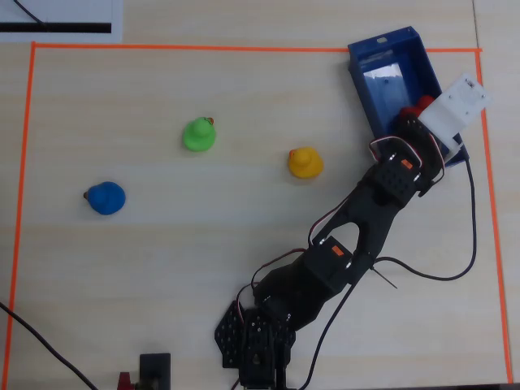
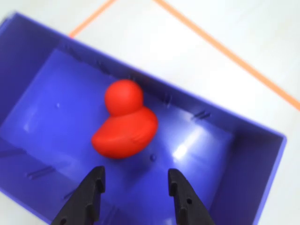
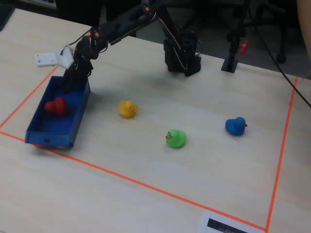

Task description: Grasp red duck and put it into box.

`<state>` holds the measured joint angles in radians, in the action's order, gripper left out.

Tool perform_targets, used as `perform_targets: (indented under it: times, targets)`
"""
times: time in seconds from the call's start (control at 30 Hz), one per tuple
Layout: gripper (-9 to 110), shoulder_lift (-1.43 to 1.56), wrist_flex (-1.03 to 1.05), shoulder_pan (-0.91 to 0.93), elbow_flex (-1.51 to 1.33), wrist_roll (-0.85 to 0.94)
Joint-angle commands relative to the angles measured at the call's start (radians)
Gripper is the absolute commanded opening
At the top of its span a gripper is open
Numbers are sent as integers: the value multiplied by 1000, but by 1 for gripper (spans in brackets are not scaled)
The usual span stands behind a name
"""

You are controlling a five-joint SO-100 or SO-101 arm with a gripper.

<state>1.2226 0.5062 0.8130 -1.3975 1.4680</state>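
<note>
- Pincer (image 2: 136,185): black, two-fingered, jaws spread apart and gripping nothing; it hangs over the box, its tips low in the wrist view.
- Red duck (image 2: 124,123): glossy, lying on the box floor just beyond the pincer's tips and clear of both fingers in the wrist view; the head points away from the pincer. In the fixed view it (image 3: 56,106) sits in the box directly below the pincer.
- Box (image 2: 42,108): dark blue open-topped tray with low walls, under the pincer; only the duck shows inside it. In the overhead view the box (image 1: 382,61) stretches away past the arm's white wrist part.
- Orange tape line (image 2: 225,51): on the tabletop just past the box's far wall in the wrist view.
- Yellow duck (image 3: 127,108): on the tabletop, the nearest loose duck to the pincer, outside the box.
- Green duck (image 3: 175,138): further from the pincer than the yellow one.
- Blue duck (image 3: 235,125): furthest from the pincer, well apart from the box.
</note>
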Motion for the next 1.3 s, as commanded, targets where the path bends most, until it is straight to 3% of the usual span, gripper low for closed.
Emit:
perform_targets:
  times: [0.0, 0.17, 0.27, 0.37, 0.77, 1.27]
  targets:
    - [15, 57, 75, -3, 132, -67]
    - [11, 193, 230, -44, 193, -186]
    - [0, 331, 376, -100, 156, -196]
    - [0, 505, 522, -176, 43, -152]
    - [0, 1502, 881, -534, -931, 158]
    - [0, 1991, 828, -773, -1542, 209]
